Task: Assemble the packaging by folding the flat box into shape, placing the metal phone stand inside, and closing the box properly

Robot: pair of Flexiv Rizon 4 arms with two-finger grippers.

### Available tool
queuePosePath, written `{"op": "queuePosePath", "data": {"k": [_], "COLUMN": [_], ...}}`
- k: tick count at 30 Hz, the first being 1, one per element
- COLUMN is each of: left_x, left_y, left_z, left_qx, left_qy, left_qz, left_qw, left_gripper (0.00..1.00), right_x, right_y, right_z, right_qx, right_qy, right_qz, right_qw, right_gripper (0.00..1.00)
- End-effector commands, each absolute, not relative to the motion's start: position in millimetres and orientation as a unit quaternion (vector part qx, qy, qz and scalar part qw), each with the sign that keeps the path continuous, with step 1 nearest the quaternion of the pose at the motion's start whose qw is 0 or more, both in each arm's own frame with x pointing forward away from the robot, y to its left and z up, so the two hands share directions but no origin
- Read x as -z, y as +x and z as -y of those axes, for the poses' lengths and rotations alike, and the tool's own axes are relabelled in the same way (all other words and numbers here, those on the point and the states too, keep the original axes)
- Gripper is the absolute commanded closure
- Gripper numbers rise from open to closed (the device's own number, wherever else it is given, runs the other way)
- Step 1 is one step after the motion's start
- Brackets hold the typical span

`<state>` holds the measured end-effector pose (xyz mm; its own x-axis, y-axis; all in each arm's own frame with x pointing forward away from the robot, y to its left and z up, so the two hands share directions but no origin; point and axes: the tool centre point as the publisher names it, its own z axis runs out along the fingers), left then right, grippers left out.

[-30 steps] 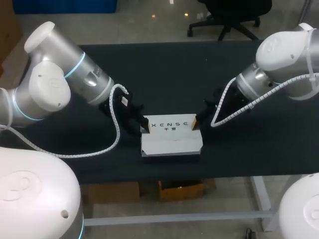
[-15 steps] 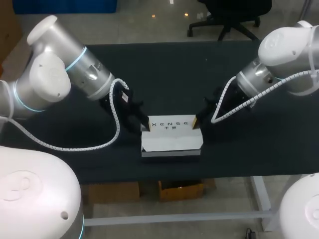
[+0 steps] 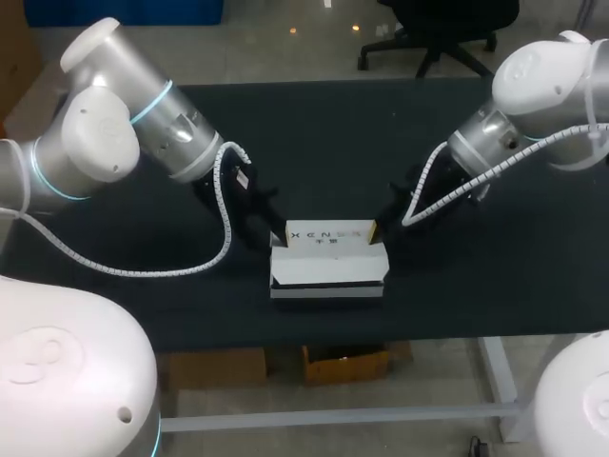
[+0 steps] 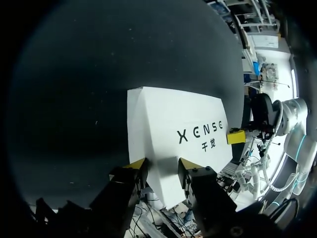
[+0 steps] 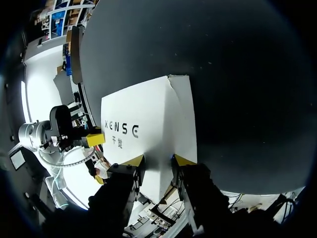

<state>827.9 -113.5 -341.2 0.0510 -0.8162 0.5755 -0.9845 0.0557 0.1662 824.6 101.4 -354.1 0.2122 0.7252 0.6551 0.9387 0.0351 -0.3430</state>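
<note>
**A:** Head view first. Where is the box?

**B:** The box (image 3: 328, 271) sits in the lower middle of the frame on the dark surface (image 3: 333, 143). Its printed lid (image 3: 328, 235) rises along the box's far edge. The left end effector (image 3: 282, 235) is at the lid's left end and the right end effector (image 3: 373, 229) is at its right end.

**A:** What has just changed?

**B:** Over the last second the lid has tipped up. It lay flatter and showed more of its face; now it looks narrower and steeper. Both arms have drawn up and back a little with it. I judge the opening of the lid is under way but not finished.

**A:** And the phone stand?

**B:** No view shows it, so I cannot tell whether it is inside.

**A:** Left wrist view?

**B:** The left end effector (image 4: 159, 166) has the lid's (image 4: 188, 119) near end between its yellow tips and appears to pinch it. Ahead, at the lid's far end, a yellow tip of the right end effector (image 4: 236, 136) rests on the edge.

**A:** Right wrist view?

**B:** It is the mirror of that. The right end effector (image 5: 157, 161) seems to pinch its end of the lid (image 5: 148, 124), and the left end effector (image 5: 94, 140) is at the far end.

**A:** What is the risk?

**B:** If the two ends rise unevenly, the lid could twist.
</note>
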Motion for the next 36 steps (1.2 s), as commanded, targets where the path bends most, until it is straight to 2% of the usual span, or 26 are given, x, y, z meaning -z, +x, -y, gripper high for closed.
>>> {"op": "queuePosePath", "data": {"k": [1,36], "left_x": [337.4,330.1], "left_y": [828.0,836.1], "left_z": [119.5,114.8], "left_qx": [-0.146,-0.111], "left_qy": [0.672,0.673], "left_qz": [0.672,0.644], "left_qw": [0.275,0.346], "left_gripper": [0.60,0.55], "right_x": [353.5,346.4], "right_y": [831.0,839.3], "right_z": [-106.9,-105.8], "right_qx": [0.129,0.107], "right_qy": [-0.678,-0.685], "right_qz": [0.611,0.597], "right_qw": [0.388,0.404], "right_gripper": [0.67,0.69]}}
